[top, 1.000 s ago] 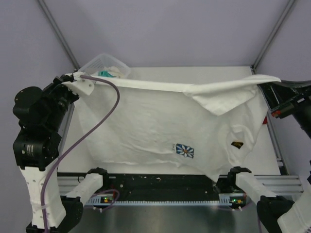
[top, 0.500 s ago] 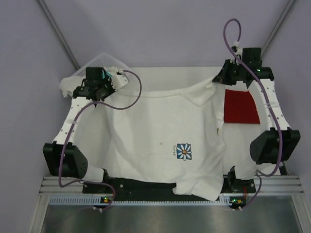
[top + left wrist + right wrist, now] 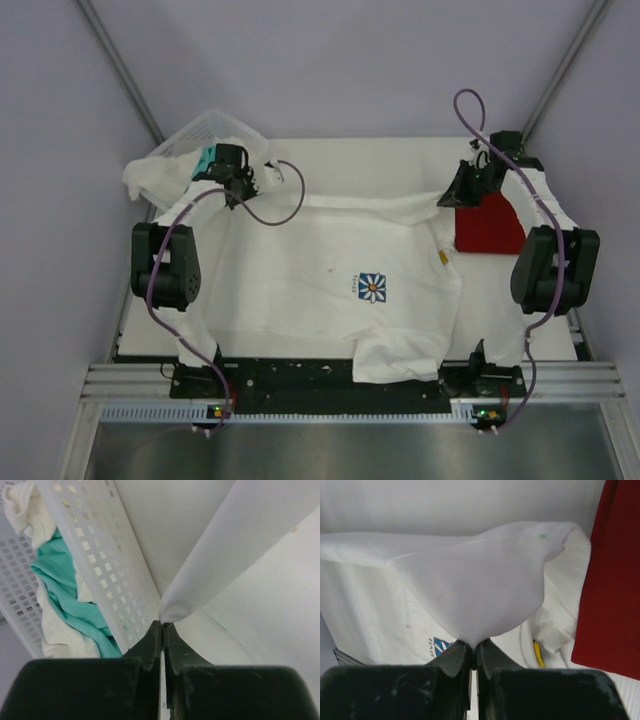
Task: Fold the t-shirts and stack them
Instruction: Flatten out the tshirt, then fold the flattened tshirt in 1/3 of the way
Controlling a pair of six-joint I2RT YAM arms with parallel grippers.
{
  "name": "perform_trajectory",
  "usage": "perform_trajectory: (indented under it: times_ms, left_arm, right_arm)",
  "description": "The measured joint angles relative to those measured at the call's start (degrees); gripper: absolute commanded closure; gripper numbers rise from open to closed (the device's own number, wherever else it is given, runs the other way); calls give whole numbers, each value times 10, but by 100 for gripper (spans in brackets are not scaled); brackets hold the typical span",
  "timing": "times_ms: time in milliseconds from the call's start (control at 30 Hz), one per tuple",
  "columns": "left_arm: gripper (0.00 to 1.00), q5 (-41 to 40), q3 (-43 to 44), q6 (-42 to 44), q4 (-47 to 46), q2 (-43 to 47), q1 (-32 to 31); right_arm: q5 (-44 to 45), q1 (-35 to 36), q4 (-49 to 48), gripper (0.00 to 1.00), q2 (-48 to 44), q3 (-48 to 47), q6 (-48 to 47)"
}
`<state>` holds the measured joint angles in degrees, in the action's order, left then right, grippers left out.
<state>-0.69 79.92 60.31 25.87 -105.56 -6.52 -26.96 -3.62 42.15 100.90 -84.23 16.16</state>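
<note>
Since the room is the biggest thing here, we'll start there: plain pale lavender walls [image 3: 330,60] with two grey metal struts [image 3: 120,65] running up diagonally from the far corners. Below that is a white table [image 3: 360,160] with an aluminium rail [image 3: 330,385] along its near edge.

Most of the tabletop is covered by the white t-shirt [image 3: 300,270]. It's spread wider left-to-right than front-to-back. Its far edge is stretched between the two arms and its near edge droops over the front of the table onto the black bar. We can't tell which end the collar is on.

The red t-shirt [image 3: 490,228] lies flat at the far right, just beside the white one. The white lattice basket [image 3: 205,128] sits tilted at the far left corner. It holds a teal shirt [image 3: 65,590], with off-white cloth [image 3: 150,178] spilling out of it.

The left gripper [image 3: 163,625] is clamped tight on a fold of the white t-shirt right next to the basket wall. The right gripper [image 3: 472,647] is pinched shut on the shirt's other far corner, beside the red one.

For print, there's a blue flower square [image 3: 373,288] with tiny lettering [image 3: 436,641] next to it, too small for us to read properly. There's also a small yellow tag [image 3: 442,258] toward the right side.
</note>
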Motion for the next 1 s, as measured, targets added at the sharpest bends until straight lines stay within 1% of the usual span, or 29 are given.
perform_trajectory:
  times_ms: [133, 233, 367, 500, 533, 633, 667, 833, 933, 1000]
  left_arm:
    - [100, -10, 0, 21, -21, 0, 0]
    - [100, -20, -4, 50, -24, 0, 0]
    - [100, -21, -51, 93, -24, 5, 1]
    - [100, -20, -91, 119, 8, 5, 1]
    - [94, -20, -91, 121, 17, 5, 1]
    - [70, -20, -87, 123, 26, 1, 1]
    - [65, -21, -83, 122, 28, -2, 1]
    - [48, -24, -63, 106, 38, -11, -1]
    - [36, -11, -46, 93, 45, -10, -5]
    - [33, 4, -42, 85, 50, -2, -12]
  right_arm:
    - [-22, -4, -9, 100, -21, 50, 4]
    - [-36, -4, -10, 100, -58, 98, 5]
    - [-47, -4, -9, 100, -124, 144, 10]
    - [-61, -4, -13, 100, -163, 168, 16]
    - [-63, -3, -16, 100, -166, 173, 17]
    - [-67, -3, -31, 100, -165, 195, 25]
    - [-71, -3, -35, 100, -163, 203, 28]
    - [-87, 6, -70, 100, -124, 210, 49]
    - [-91, 10, -88, 100, -77, 196, 61]
    - [-86, 10, -94, 100, -47, 180, 66]
